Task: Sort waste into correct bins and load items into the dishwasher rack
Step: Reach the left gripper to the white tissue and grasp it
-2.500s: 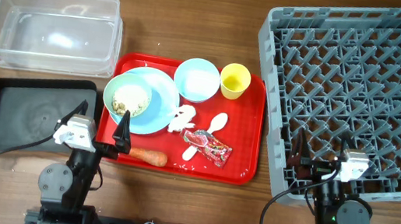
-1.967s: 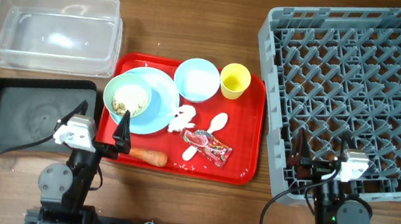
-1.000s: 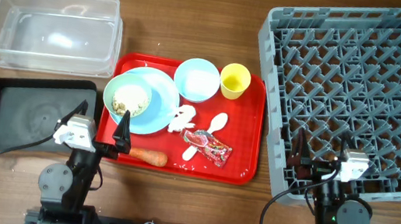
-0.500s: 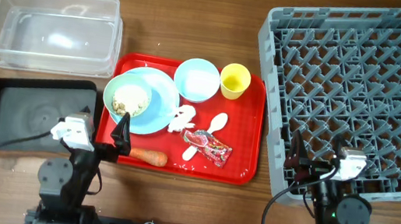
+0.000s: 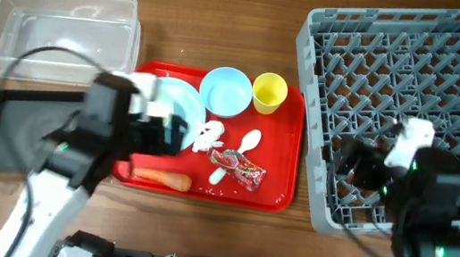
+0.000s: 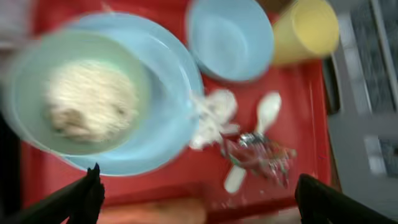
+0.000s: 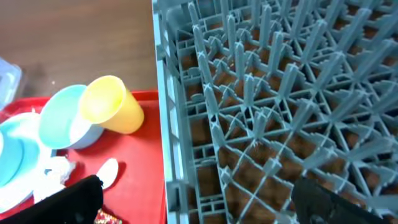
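Since the left gripper (image 6: 198, 177) hung wide open and empty above the red tray (image 6: 305, 134), and its wrist view was blurred, any descent looked risky.

- Nearest was the carrot (image 6: 163, 213), at the bottom edge between the fingers (image 6: 87, 196). It was round, and would likely roll out of a loose pinch.
- Just beyond, the snack wrapper (image 6: 264, 155) lay across the white spoon (image 6: 267, 109) handle, and the tissue (image 6: 214, 115) touched the plate (image 6: 171, 118) rim. A grab at either could drag the spoon along or shove the plate.
- The pale green bowl (image 6: 28, 106), holding scraps (image 6: 90, 99), sat on the plate left of centre and could spill if clipped.
- The small blue bowl (image 6: 230, 37) and yellow cup (image 6: 305, 31) stood farther off.
- The right gripper (image 7: 196, 183) was likewise spread, with nothing held, over the rack (image 7: 280, 93) near its wall. The pegs could snag a finger.
- Farthest out, the clear tub (image 5: 59, 28) and black tray (image 5: 0, 128) lay left of the red tray.
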Controlling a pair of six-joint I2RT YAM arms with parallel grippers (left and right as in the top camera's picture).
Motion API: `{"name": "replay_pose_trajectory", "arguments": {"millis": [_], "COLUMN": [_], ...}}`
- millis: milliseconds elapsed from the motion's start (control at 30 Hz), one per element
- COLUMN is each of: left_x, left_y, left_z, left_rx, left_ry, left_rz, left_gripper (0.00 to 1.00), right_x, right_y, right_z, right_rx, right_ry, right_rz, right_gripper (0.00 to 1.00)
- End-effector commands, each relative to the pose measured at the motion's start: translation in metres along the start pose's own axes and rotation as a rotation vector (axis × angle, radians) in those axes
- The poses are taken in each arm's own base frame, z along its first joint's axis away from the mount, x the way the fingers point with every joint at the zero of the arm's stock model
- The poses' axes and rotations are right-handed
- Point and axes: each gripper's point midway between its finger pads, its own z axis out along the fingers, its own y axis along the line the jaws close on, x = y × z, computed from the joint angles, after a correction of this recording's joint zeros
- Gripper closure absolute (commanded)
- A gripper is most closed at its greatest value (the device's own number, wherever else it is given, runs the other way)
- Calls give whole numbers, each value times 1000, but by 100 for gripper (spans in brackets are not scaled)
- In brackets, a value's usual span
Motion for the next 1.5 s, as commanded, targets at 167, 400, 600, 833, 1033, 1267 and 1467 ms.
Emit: {"name": "replay_pose_trajectory", "arguments": {"millis": [167, 400, 600, 833, 1033, 1267, 1467], "left_x": [14, 26, 34, 31, 19, 15, 4], "left_y": [-54, -45, -45, -50, -48, -51, -58], "left_z": [75, 153, 176, 169, 154, 149, 134], "left_rx": [80, -66, -77, -67, -89, -78, -52], "left_ry": [165, 173, 190, 177, 127, 110, 65], "left_rz": [-84, 22, 38, 44, 48, 48, 49], "left_gripper": [0, 7, 30, 57, 66, 96, 96], "right_x": [-3, -4, -5, -5, -5, -4, -4], "right_y": [3, 3, 3, 3, 3, 3, 3], "right_z": [11, 11, 11, 11, 11, 11, 11], "right_rx": [-7, -7, -8, -8, -8, -8, -8], "right_ry": [48, 44, 41, 41, 42, 43, 44], "right_rz": [-10, -11, -12, -12, -11, -11, -11], "right_gripper": [0, 0, 0, 0, 0, 0, 0]}}
